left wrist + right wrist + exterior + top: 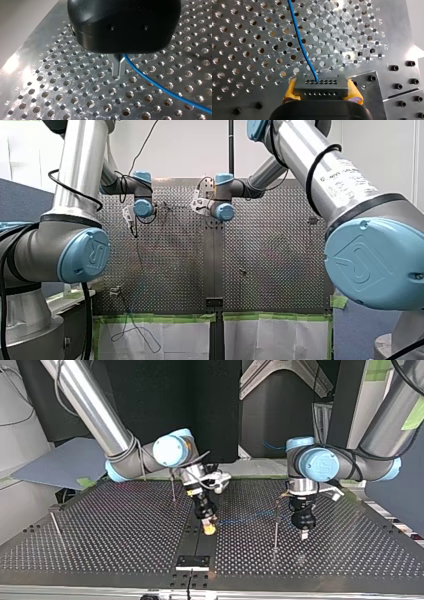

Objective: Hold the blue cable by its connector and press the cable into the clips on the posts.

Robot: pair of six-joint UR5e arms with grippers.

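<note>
**Blue cable held by both end effectors over the table**

The right end effector is clenched on the connector. Its 2 yellow pads press on the short sides of the dark grey block, which shows 2 rows of small holes. The blue cable leaves the block's far face and runs away ahead of the fingers over the perforated plate. From across the table, in the top view, this end effector hangs tilted over the dark strip at the table's middle, its yellow tips just above the surface.

The left end effector has its 2 metal fingers closed together and pointing down at the holes. The blue cable comes out from between them near their root and sweeps off sideways low over the table, so it is grasping the cable. In the top view it stands upright at the right, close above the plate.

Between the 2 end effectors the top view shows the cable as a faint blue line, roughly level. A thin post stands just beside the left end effector and the line crosses it. Whether the cable sits in a clip there I cannot tell. A 2nd post rises behind the right end effector, and a 3rd post leans well apart at the top view's left
</note>
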